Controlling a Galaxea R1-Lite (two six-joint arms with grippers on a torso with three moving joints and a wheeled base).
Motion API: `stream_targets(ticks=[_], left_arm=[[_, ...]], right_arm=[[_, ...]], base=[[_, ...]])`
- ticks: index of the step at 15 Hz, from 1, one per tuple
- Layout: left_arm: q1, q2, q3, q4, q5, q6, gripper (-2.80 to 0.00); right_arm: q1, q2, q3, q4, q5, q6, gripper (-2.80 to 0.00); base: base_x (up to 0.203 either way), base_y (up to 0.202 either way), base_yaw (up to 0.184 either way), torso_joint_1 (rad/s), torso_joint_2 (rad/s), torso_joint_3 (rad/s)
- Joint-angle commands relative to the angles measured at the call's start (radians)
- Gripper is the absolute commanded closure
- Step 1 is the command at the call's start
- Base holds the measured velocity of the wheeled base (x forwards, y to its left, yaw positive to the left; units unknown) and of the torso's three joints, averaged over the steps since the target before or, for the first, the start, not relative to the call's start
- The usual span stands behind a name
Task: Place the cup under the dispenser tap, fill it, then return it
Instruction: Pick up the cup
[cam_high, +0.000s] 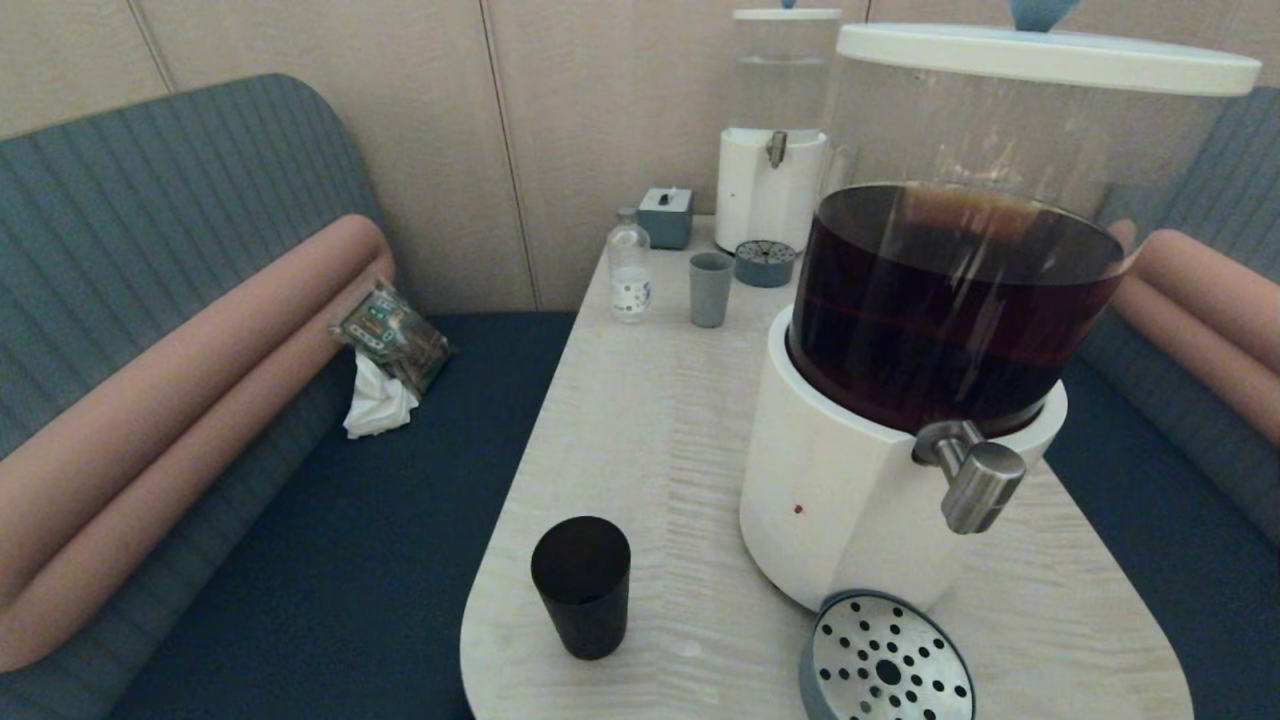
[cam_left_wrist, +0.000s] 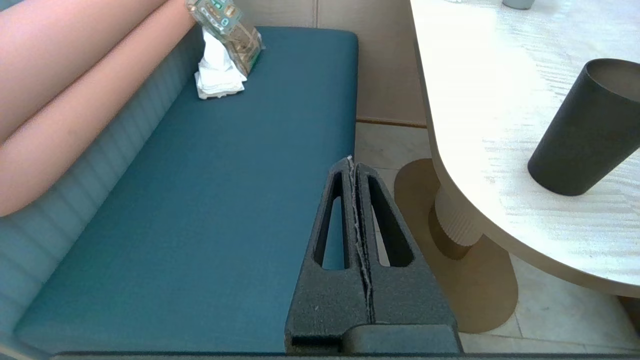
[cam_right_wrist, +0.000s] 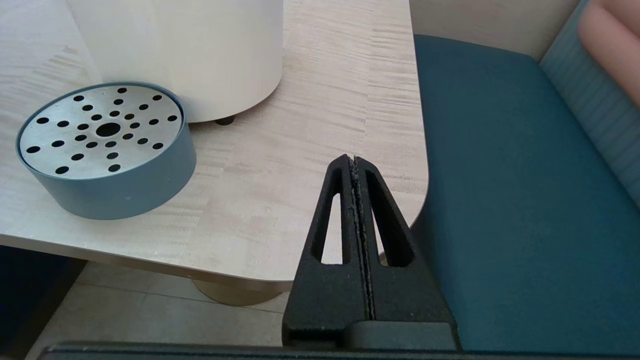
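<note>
The small matte black cup (cam_high: 581, 586) stands upright near the table's front left corner; in the left wrist view the cup (cam_left_wrist: 585, 130) is off to one side on the table. The brushed-steel dispenser tap (cam_high: 975, 480) juts from the big white-based dispenser (cam_high: 850, 480) of dark brown liquid, above a round perforated drip tray (cam_high: 888, 662). My left gripper (cam_left_wrist: 352, 161) is shut and empty, off the table's front left corner over the blue bench. My right gripper (cam_right_wrist: 353, 159) is shut and empty at the table's front right corner, near the drip tray (cam_right_wrist: 107, 147). Neither arm appears in the head view.
A pale grey-blue tumbler (cam_high: 710, 289), a small clear bottle (cam_high: 630, 272), a grey box (cam_high: 666, 216) and a smaller clear-water dispenser (cam_high: 772, 150) with its own drip tray (cam_high: 765, 263) stand at the table's far end. Tissues and a packet (cam_high: 385, 365) lie on the left bench.
</note>
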Motion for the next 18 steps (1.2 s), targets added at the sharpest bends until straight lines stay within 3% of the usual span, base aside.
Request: stream_targets(ticks=[1,8,11,14,16,18], left_arm=[[0.0,-0.002,0.0,0.0,0.001,-0.001,0.0],[0.0,-0.002,-0.008,-0.003,0.002,0.008,0.0],[0.0,0.009,-0.128,0.037,-0.021,0.004,0.0],[0.0,0.082,-0.316,0.171,-0.112,-0.001,0.0],[-0.001,0.166,-0.366,0.189,-0.223,-0.005,0.0],[-0.011,0.263,-0.385,0.153,-0.283,-0.018,0.0]], right_arm=[[0.0,-0.005,0.009,0.001,0.0,-0.001,0.0],[0.0,-0.004,0.01,-0.002,0.002,0.0,0.0],[0.0,-0.003,0.009,-0.002,0.002,0.001,0.0],[0.0,-0.003,0.009,-0.002,0.002,-0.001,0.0],[0.0,-0.003,0.009,-0.002,0.002,0.001,0.0],[0.0,-0.003,0.009,-0.002,0.002,0.001,0.0]], base=[[0.0,0.0,0.0,0.0,0.0,0.0],[0.0,0.0,0.0,0.0,0.0,0.0],[0.0,0.0,0.0,0.0,0.0,0.0],[0.0,0.0,0.0,0.0,0.0,0.0],[0.0,0.0,0.0,0.0,0.0,0.0],[0.0,0.0,0.0,0.0,0.0,0.0]])
